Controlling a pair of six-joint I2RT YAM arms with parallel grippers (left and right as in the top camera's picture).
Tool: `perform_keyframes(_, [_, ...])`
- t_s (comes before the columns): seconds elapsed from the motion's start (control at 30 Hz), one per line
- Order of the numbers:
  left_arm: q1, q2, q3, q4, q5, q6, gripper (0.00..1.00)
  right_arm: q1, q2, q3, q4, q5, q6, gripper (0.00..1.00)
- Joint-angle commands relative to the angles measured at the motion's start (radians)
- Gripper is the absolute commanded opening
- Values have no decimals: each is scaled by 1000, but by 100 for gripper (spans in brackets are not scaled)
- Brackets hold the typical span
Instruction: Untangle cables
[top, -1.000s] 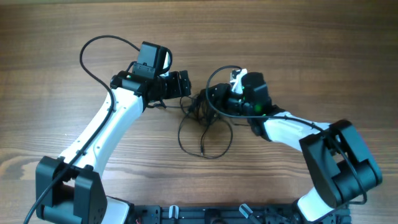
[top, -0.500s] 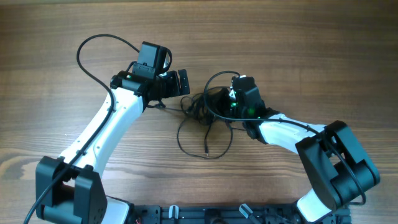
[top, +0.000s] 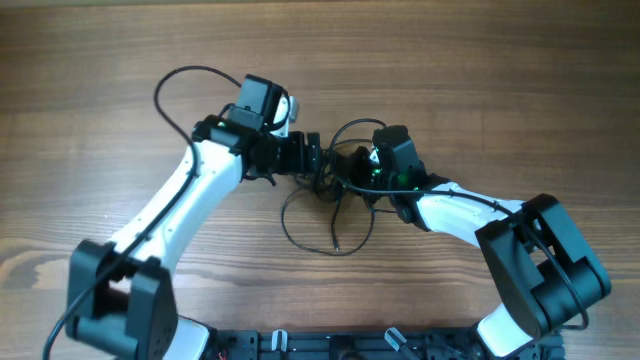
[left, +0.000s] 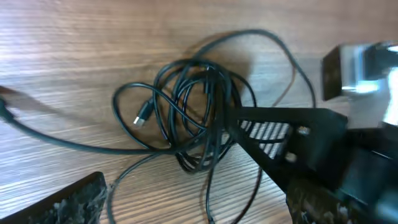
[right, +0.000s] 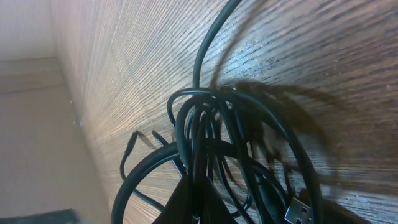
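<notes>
**Both grippers at the cables**

On the brown wooden table (top: 500, 80), tangled black cables (left: 214, 134) lay mid-table, a loop trailing toward 6 o'clock. The left gripper (top: 308, 155) stood wide at their 9 o'clock. The right gripper (top: 350, 168), at 3 o'clock, pinched strands.

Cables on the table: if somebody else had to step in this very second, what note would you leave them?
Left gripper: open, right at the cable tangle, gripping nothing.
Right gripper: appears shut on a few strands of the tangle.
Cables: one knotted bundle in the middle of the table, with one plug lying free.
Done: nothing separated yet.
Left: pull the strands apart.
</notes>
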Motion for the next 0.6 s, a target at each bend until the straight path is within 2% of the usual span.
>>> perform_keyframes(0.0, [-40,111,-19,42,25,-31,92,5,17,-1,-15,-14,1,5])
perform_keyframes(0.07, [-60,146,-19,55,24,-31,82,5,17,-1,-15,-19,0,4])
perform_keyframes(0.13, [-70,176,-19,66,10,-32,63,5,17,-1,-15,-22,0,4])
perform_keyframes(0.17, [-71,192,-19,66,-35,-39,48,4,17,-1,-15,-36,-2,4])
perform_keyframes(0.2, [-71,200,-19,65,-103,-58,14,-1,17,-1,-15,-71,-5,5])
perform_keyframes(0.23, [-66,200,-19,65,-166,-74,4,-13,16,-1,-14,-119,-29,5])
perform_keyframes(0.33, [-21,199,-18,62,-232,-76,4,-140,-23,-1,-44,-386,-232,5])
perform_keyframes(0.4, [18,197,-18,61,-232,-76,4,-262,-82,-1,-159,-498,-338,4])
perform_keyframes(0.53, [125,155,-18,59,-224,-68,4,-565,-259,-1,-508,-486,-572,4])
perform_keyframes(0.57, [148,119,-18,65,-188,-18,4,-628,-299,-1,-564,-470,-610,4])
